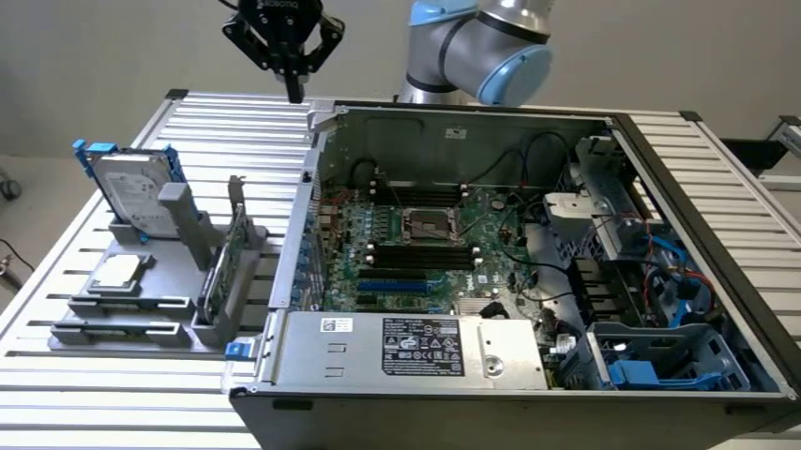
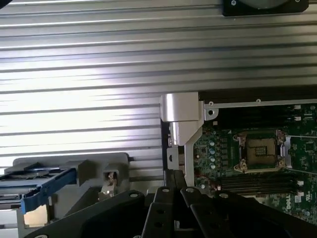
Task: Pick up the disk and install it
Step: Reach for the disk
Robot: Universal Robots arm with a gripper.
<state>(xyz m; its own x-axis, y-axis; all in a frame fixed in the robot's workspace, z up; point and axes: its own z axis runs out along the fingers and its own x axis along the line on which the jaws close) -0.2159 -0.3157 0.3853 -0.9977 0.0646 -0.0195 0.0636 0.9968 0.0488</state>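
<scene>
The disk [image 1: 131, 192] stands on its edge in a grey holder [image 1: 138, 305], close to the edge of the surface [image 1: 75, 394] on the exterior view's left. It leans a little, so I think a crooked grab could tip it or let it slip out. It could also shove the whole holder along.

A small silver chip [image 1: 115, 274] lies in the holder just in front of the disk. A thin green card [image 1: 219, 272] stands just beside it. A sloppy reach could bump either one.

The gripper [image 1: 295, 86] hangs high over the far edge of the surface. Its jaws are pressed together and hold nothing. Shut like that, they would only poke the disk, not catch it.

Near the jaws is the metal corner of the open computer case [image 1: 476, 131]. A low swing could hit that wall. Inside the case are many wires [image 1: 538, 159] and boards, and I think a carried disk could snag on them.

The disk is well apart from the jaws. It sits much lower than they are, and off toward the exterior view's left.
</scene>
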